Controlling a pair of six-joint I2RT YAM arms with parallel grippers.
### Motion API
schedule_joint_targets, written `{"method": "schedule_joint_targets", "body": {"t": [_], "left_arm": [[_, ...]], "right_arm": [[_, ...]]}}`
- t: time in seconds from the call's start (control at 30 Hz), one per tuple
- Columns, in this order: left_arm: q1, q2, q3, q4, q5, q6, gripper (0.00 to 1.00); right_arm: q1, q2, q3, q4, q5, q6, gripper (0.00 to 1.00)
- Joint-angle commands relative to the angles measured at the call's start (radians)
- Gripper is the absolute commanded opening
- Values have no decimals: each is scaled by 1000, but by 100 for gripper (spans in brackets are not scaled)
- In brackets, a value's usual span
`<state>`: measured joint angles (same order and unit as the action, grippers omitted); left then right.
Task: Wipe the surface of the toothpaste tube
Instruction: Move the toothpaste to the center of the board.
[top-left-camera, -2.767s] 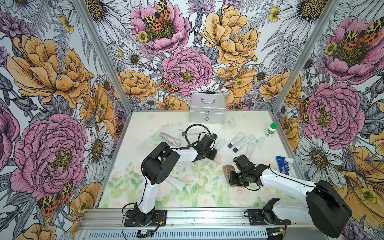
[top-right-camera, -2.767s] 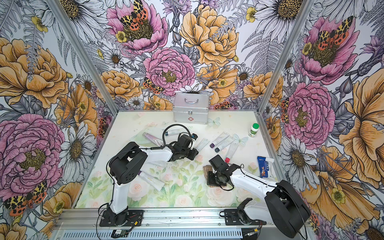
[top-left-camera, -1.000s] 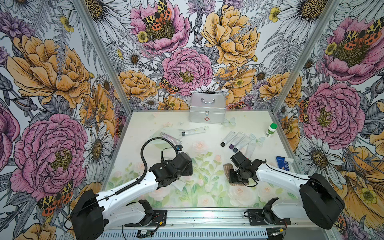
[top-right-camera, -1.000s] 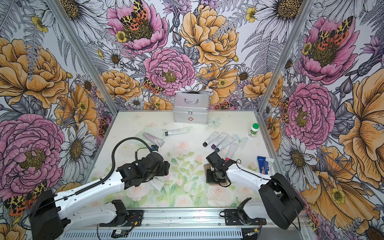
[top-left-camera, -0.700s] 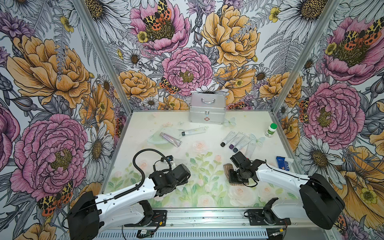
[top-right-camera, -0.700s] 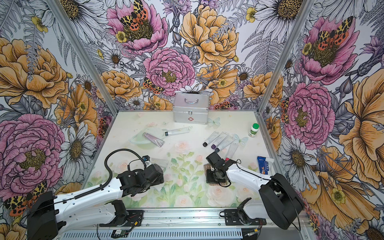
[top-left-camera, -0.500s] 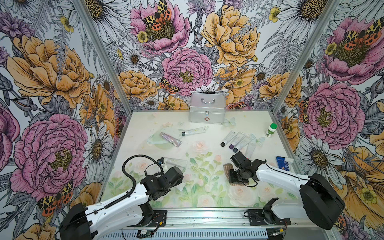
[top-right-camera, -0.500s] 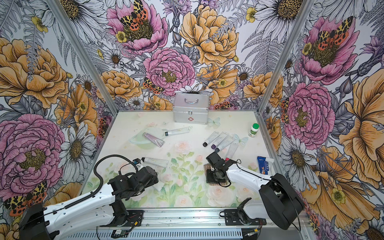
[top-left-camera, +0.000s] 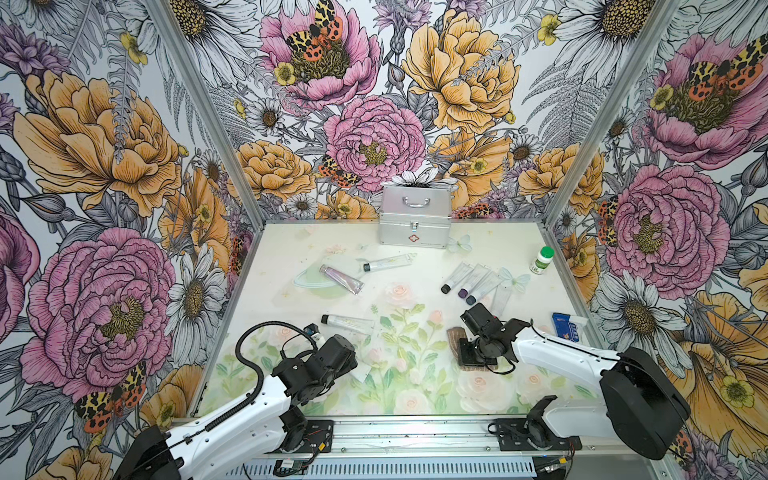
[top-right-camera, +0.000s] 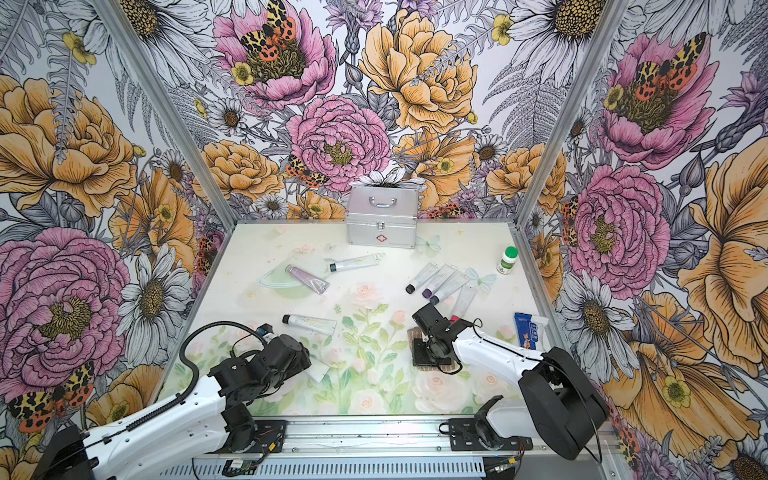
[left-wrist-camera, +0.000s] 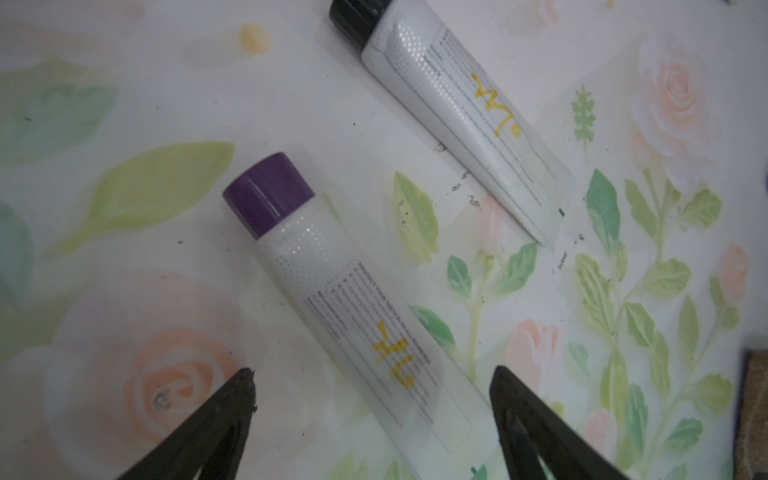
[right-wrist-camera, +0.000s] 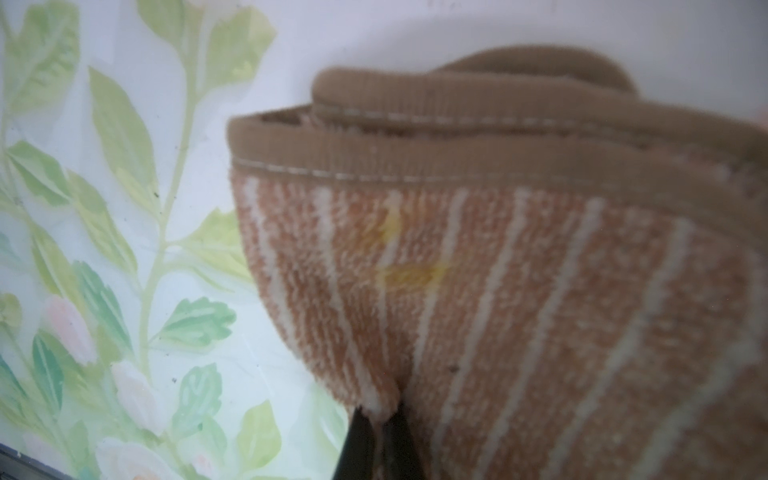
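While left fingers (left-wrist-camera: 208, 432) gape astride the purple-capped tube (left-wrist-camera: 365, 324), right fingers (right-wrist-camera: 355, 453) clamp towel (right-wrist-camera: 498, 291) edge.

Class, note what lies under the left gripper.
A purple-capped tube with yellow scribbles lies on the mat below the open left gripper. In both top views the arm hides most of it.

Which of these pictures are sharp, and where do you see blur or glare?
Right wrist view: the striped cloth sits close to the lens and looks soft; the printed leaves beside it are slightly clearer. Left wrist view: the purple-capped tube is sharp enough to read some print, but the fingertips are dark, without detail. Both top views: crisp, evenly lit, no strong glare.
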<state>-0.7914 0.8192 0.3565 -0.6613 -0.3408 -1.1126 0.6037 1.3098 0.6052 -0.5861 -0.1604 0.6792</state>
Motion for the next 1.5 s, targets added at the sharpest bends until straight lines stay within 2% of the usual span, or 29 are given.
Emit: {"method": "schedule_joint_targets", "body": {"t": [0.0, 0.27, 0.53, 0.7, 0.9, 1.1, 1.3, 1.47], "left_arm": [[6, 39, -19, 92, 45, -4, 89], [-13, 238, 14, 274, 104, 23, 89], [-117, 501, 157, 389, 121, 30, 89], [-148, 654, 229, 506, 200, 36, 88], [-166, 761, 330, 528, 220, 67, 88], [-143, 730, 392, 455, 214, 136, 87], [-133, 557, 417, 253, 160, 236, 87], [-67, 376, 376, 119, 140, 283, 88]], "right_arm": [[3, -23, 0, 15, 26, -15, 0], [3, -28, -4, 14, 25, -15, 0], [2, -23, -2, 16, 31, -17, 0], [2, -15, 4, 14, 30, -21, 0], [-2, -26, -2, 10, 35, -24, 0], [-7, -31, 0, 0, 36, -25, 0], [-8, -17, 17, -6, 32, -32, 0], [-8, -17, 19, -7, 30, -35, 0]]}}
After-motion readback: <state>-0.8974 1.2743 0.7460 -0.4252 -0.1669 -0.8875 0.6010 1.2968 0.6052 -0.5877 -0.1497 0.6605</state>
